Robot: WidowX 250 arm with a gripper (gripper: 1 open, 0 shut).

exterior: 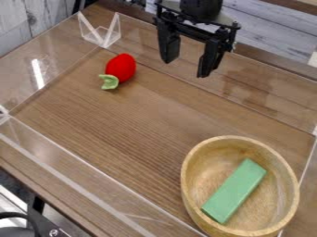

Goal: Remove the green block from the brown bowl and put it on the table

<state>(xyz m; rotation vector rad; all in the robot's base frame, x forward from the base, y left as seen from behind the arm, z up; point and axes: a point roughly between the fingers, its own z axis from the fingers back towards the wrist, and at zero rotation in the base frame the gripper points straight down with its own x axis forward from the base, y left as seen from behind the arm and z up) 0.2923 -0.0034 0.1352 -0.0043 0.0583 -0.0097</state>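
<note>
The green block (235,192), a flat light green bar, lies slanted inside the brown bowl (197,168), a wide tan wooden bowl at the lower right of the table (148,111). My gripper (186,54) hangs at the top centre, pointing down, well up and left of the bowl. Its two black fingers stand apart with nothing between them, so it is open.
A red strawberry-like toy (118,68) with a green leaf lies on the tabletop left of the gripper. Low clear acrylic walls (74,180) run along the table's edges, and a clear angled piece (99,32) stands at the back left.
</note>
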